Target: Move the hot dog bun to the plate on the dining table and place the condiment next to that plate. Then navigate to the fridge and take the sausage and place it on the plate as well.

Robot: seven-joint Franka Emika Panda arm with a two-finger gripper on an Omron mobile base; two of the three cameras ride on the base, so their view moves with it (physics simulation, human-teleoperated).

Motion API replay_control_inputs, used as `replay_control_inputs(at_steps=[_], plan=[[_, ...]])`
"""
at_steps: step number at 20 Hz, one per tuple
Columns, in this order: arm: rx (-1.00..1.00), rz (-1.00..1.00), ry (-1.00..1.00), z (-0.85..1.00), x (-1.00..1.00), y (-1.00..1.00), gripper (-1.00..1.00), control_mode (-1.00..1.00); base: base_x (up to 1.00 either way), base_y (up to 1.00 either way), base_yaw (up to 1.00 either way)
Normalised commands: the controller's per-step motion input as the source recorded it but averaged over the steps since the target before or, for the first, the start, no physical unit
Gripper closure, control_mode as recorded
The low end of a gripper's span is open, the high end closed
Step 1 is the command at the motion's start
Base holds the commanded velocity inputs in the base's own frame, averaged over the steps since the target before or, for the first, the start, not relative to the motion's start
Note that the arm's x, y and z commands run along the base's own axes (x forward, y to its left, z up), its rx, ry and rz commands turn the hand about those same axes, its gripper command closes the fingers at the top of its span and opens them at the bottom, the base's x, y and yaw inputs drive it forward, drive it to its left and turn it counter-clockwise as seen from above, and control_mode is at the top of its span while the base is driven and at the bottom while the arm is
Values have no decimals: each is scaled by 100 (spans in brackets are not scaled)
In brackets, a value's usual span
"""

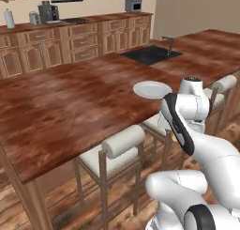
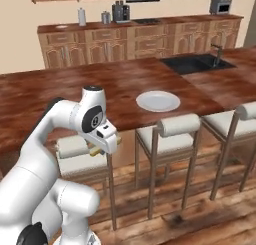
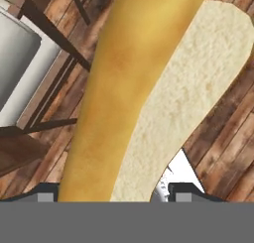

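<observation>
Dining table (image 2: 60, 94): long, three white-cushioned stools (image 2: 170, 134) along its near edge. Sink (image 2: 197, 64): set in far right end. Plate (image 2: 158, 101): near edge, bare. Gripper (image 2: 102, 148): below table edge, over a stool, closed on the hot dog bun (image 3: 149, 93); fingertips mostly hidden.

1. Padded stools (image 2: 172, 131) with wooden legs stand tucked along the near edge of the long counter.
2. A dark sink (image 2: 196, 64) with a faucet (image 2: 217, 52) is set into the countertop.
3. Wooden cabinets (image 2: 125, 46) line the back wall, carrying a coffee machine (image 2: 119, 11) and a toaster (image 2: 220, 5).
</observation>
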Motion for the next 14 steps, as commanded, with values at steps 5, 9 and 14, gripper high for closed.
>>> replay_control_inputs(at_steps=[5, 9, 14], plan=[[0, 0, 0, 0, 0, 0, 100, 100, 11, -97, 47], [0, 0, 0, 0, 0, 0, 100, 100, 11, -95, 48], [0, 0, 0, 0, 0, 0, 100, 100, 11, -86, 51]])
